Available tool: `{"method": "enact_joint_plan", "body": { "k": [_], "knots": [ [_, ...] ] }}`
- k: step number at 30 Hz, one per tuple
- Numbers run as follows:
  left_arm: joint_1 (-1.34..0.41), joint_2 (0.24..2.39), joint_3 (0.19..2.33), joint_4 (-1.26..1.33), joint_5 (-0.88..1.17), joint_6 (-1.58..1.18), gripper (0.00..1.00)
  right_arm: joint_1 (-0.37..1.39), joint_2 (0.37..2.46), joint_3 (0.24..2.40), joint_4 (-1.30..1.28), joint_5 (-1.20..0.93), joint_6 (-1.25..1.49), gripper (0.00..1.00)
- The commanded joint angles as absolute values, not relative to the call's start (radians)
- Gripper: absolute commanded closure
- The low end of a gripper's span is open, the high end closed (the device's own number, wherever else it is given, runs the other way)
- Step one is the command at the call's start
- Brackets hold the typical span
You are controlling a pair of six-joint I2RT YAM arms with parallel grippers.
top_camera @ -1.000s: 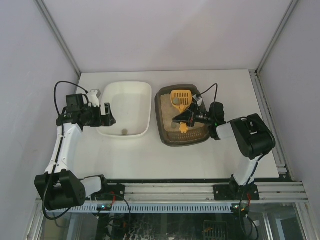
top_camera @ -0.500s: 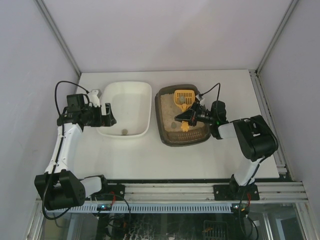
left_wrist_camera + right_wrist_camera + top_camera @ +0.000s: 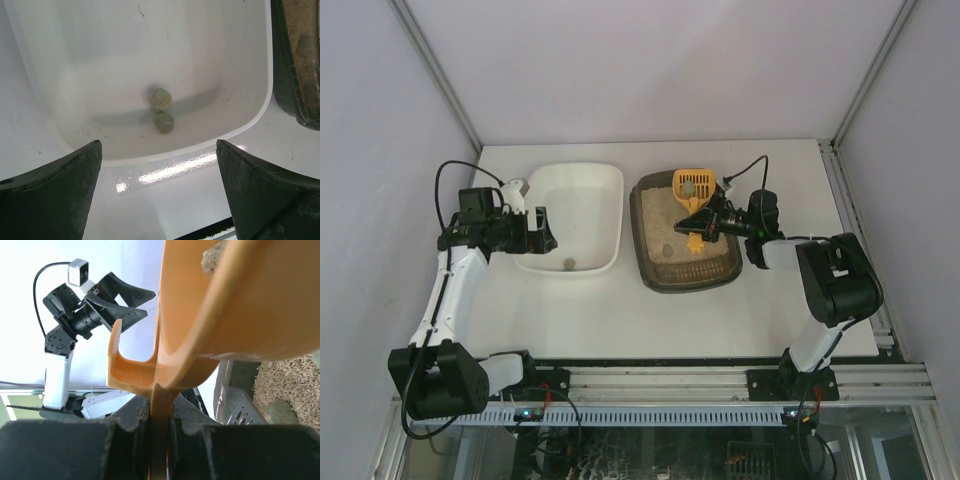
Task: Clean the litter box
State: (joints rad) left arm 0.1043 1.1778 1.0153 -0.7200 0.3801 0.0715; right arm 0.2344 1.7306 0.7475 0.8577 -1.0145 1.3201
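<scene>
The dark litter box holds tan litter, and its rim shows at the right edge of the left wrist view. My right gripper is shut on the handle of an orange scoop. The scoop hangs over the box's far end with a grey clump in it. Another clump lies on the litter. My left gripper stands open at the near left rim of the white tray, holding nothing.
The white tray sits left of the litter box, with two grey clumps lying together at its near end. White walls with metal posts enclose the table, and a rail runs along the front edge.
My right gripper has lifted the scoop and carried it toward the far end of the litter box, a clump riding in it. The left arm has barely shifted.
</scene>
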Motion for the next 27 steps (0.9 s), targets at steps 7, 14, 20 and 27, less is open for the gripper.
{"method": "enact_joint_plan", "body": {
  "k": [7,14,20,27],
  "knots": [
    [0.086,1.143,1.003,-0.691,0.401,0.093,0.00,0.239,1.750,0.767,0.993,-1.067,1.377,1.00],
    [0.083,1.157,1.012,-0.705,0.401,0.098,0.00,0.269,1.691,0.825,0.754,-1.042,1.209,1.00],
    [0.083,1.145,1.004,-0.702,0.397,0.100,0.00,0.285,1.766,0.835,1.056,-1.068,1.446,1.00],
    [0.083,1.159,1.014,-0.728,0.405,0.112,0.00,0.303,1.692,0.950,0.733,-1.061,1.234,1.00]
  ]
}}
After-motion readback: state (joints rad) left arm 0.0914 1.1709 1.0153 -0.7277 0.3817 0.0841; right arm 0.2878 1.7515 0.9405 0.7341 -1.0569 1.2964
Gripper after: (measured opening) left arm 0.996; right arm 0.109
